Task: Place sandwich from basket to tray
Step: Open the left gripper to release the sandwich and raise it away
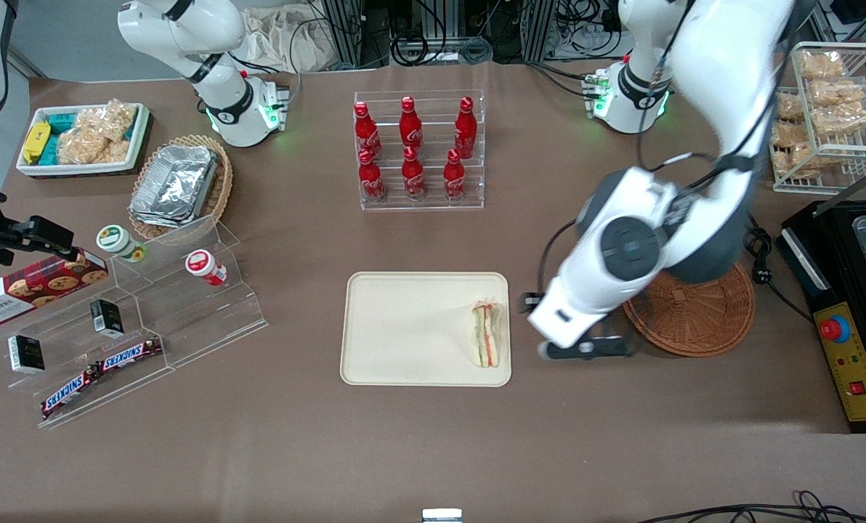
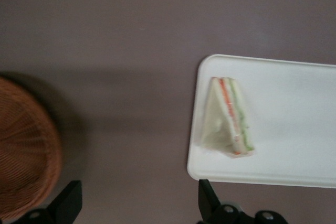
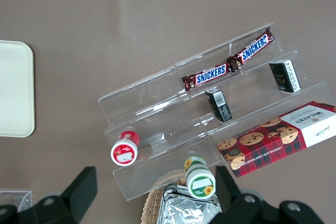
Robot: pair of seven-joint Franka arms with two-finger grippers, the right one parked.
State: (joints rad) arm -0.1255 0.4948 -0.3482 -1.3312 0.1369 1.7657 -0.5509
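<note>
The clear-wrapped wedge sandwich (image 1: pixel 487 334) lies on the cream tray (image 1: pixel 404 330), at the tray's edge nearest the working arm; it also shows in the left wrist view (image 2: pixel 228 116) on the tray (image 2: pixel 294 124). The reddish-brown wicker basket (image 1: pixel 694 312) sits on the table, partly covered by the arm, and shows empty in the wrist view (image 2: pixel 23 145). My gripper (image 1: pixel 582 349) hangs above bare table between tray and basket, open and empty; its fingertips (image 2: pixel 207 195) show wide apart with only table between them.
An acrylic rack of red cola bottles (image 1: pixel 418 149) stands farther from the camera than the tray. An acrylic step shelf (image 1: pixel 135 319) with snacks lies toward the parked arm's end. A black machine (image 1: pixel 847 305) and a wire snack rack (image 1: pixel 825 109) stand at the working arm's end.
</note>
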